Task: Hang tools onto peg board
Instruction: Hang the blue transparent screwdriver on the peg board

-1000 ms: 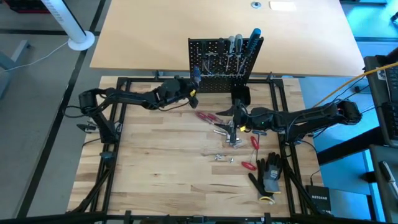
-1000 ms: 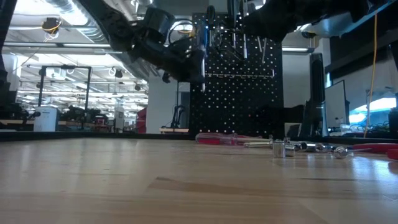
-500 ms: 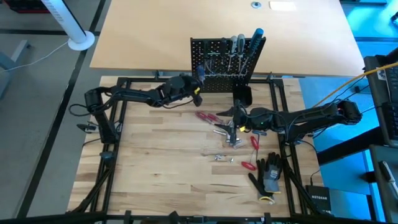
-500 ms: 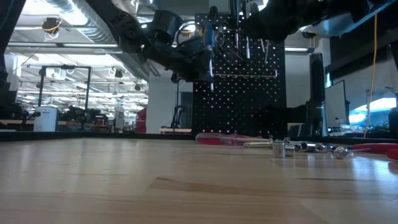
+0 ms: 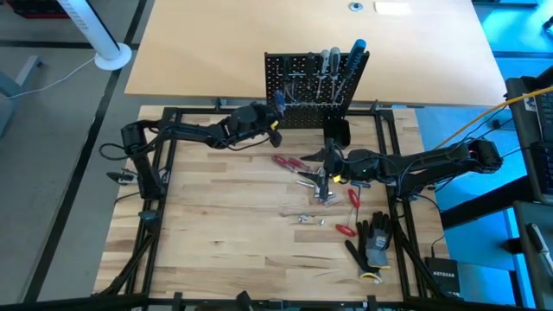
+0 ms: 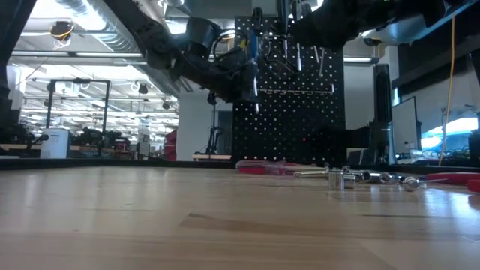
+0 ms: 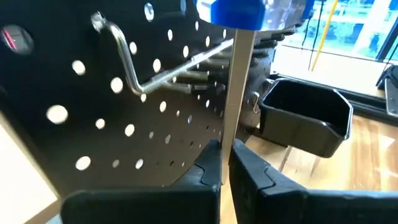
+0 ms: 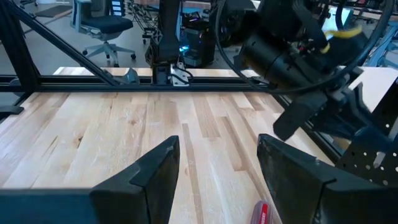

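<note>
The black peg board stands upright at the table's far edge, with several screwdrivers hanging along its top. My left gripper is at the board's left side, shut on a blue-handled screwdriver. A bare metal hook sticks out of the board close beside it. My right gripper hovers open over mid-table with nothing between its fingers. Below it, red screwdrivers and metal pieces lie flat on the wood. My left gripper pinches the screwdriver's bare metal shaft between its two fingers, well below the blue handle. The fingers come nearly level from the table's left and lie across the shaft. The screwdriver stands upright, handle up, lifted clear of the table in front of the board.
A small black bin hangs on the front of the board's right half. Black gloves and two more red screwdrivers lie near the right edge. Bare wood fills the table's left and near parts.
My left gripper, still shut on the blue-handled screwdriver, has moved a little toward the table's right edge, closer in along the peg board's left side. The screwdriver has stayed upright.
</note>
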